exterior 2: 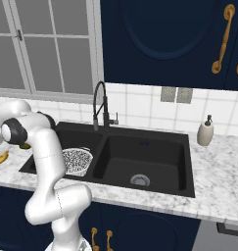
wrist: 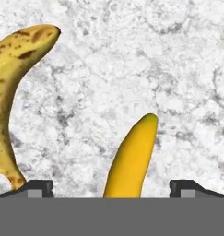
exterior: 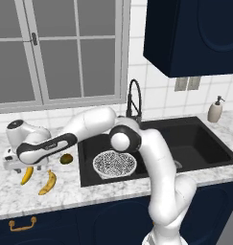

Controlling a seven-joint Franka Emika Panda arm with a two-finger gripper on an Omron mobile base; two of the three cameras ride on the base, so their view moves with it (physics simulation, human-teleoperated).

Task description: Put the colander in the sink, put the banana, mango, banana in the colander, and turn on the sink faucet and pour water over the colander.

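Banana (wrist: 132, 159) between open hand (wrist: 111, 186) fingertips

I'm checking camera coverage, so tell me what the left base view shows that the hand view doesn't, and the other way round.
Left base view: the colander sitting in the sink, the faucet, the mango on the counter. Hand view: the open gripper hanging low over the smooth banana, and the dark spots on the speckled banana. Both: the two bananas on the marble counter.
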